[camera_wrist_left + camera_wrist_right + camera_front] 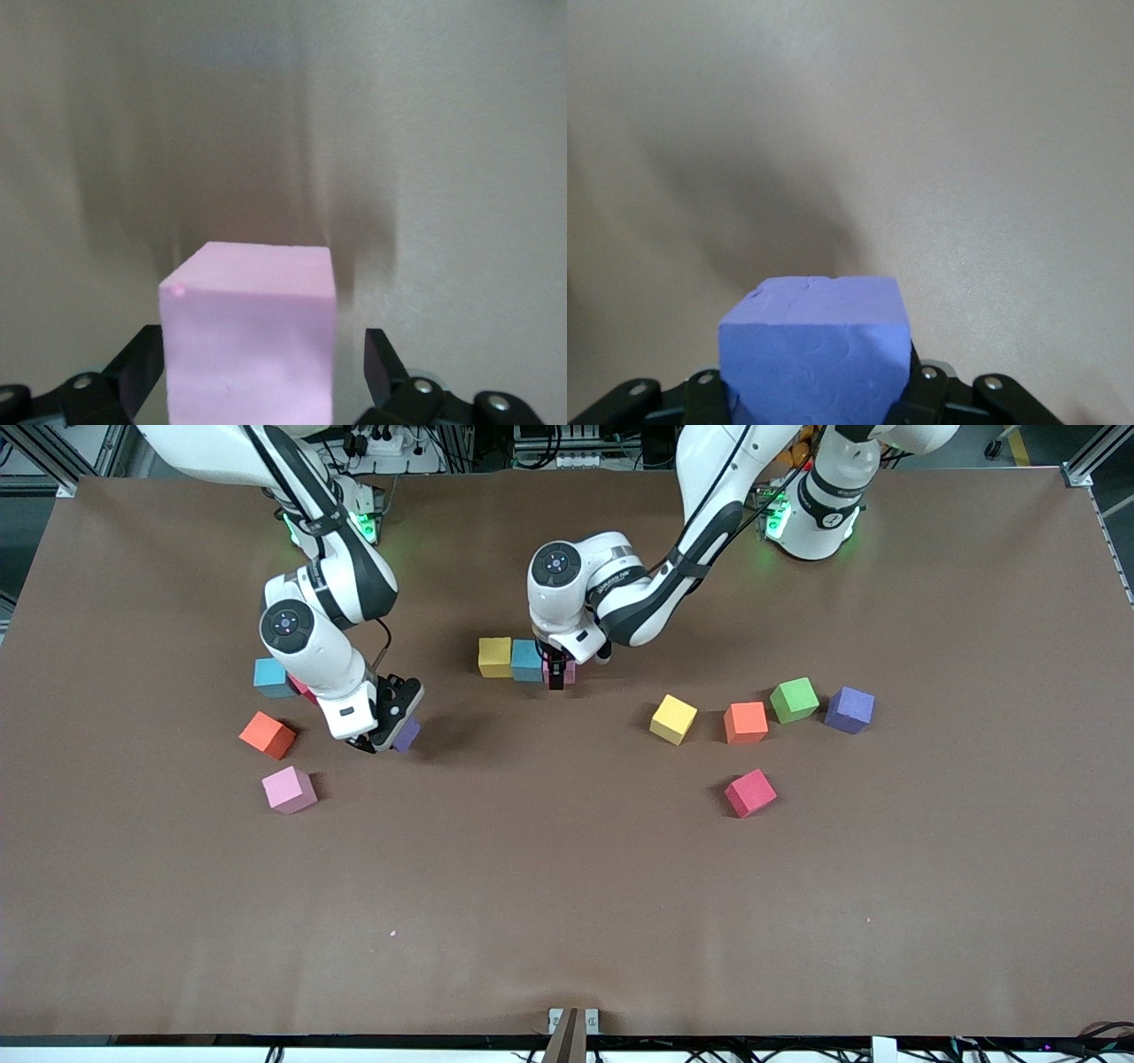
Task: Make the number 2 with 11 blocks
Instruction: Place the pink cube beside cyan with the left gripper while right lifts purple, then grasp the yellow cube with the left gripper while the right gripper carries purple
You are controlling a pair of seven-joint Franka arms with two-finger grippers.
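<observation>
Front view, twelve o'clock toward the arm bases: a yellow block [494, 656], a blue block [527, 661] and a pink block [562, 672] touch in one line at the middle of the surface [567, 886]. This is probably the top row of the number 2, with the pink block at its three o'clock end. The left arm reaches in from one o'clock, elbow bent and wrist pointing straight down, so the left hand [555, 677] straddles the pink block. The right arm bends down from eleven o'clock with its wrist pointing almost straight down. The right hand [376, 742] is raised, with a purple block [407, 735] in it, likely the next piece.

Left wrist view: the pink block stands between the fingers [383, 359]. A gap shows on one side, so I judge the grip released.

Right wrist view: the fingers [921, 390] press the purple block's sides, grasping it.
</observation>
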